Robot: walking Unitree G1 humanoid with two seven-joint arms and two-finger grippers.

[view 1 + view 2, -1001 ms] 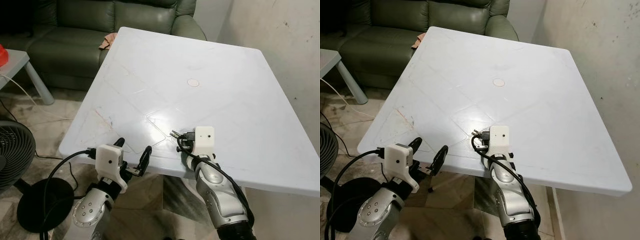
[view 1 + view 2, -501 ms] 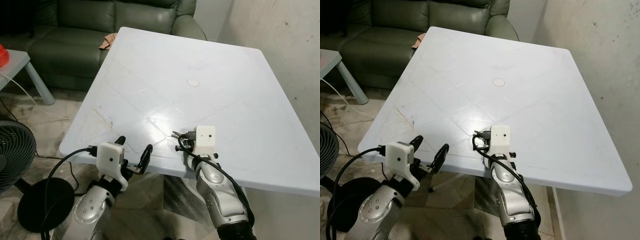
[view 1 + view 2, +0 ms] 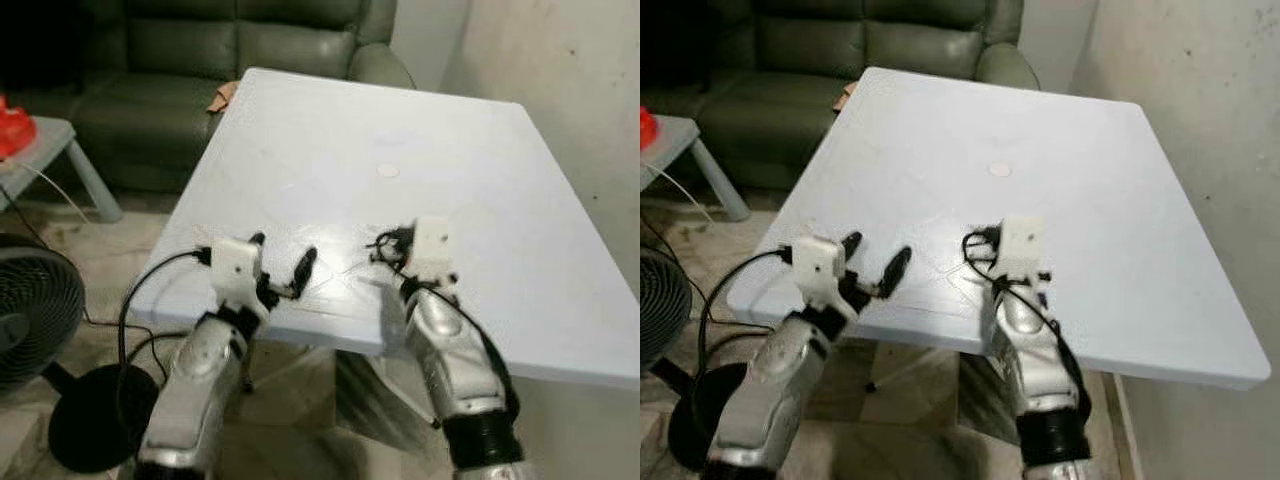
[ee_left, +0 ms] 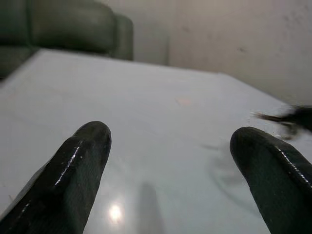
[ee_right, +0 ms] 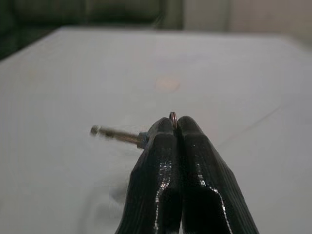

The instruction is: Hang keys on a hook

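Right end effector is pinching the keys at frame centre above the white surface; left end effector is gaping wide; grip should hold firm.

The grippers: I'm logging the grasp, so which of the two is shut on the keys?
The right gripper: its fingers are pressed together on the keys, while the left gripper hangs open over the white table.

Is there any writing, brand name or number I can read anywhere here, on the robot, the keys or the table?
None: no readable text in these pictures.
The white table is plain, with only a small round mark.
The keys, pinched in the right gripper, are blurred, so any stamp is unreadable.
The left gripper bears no label.
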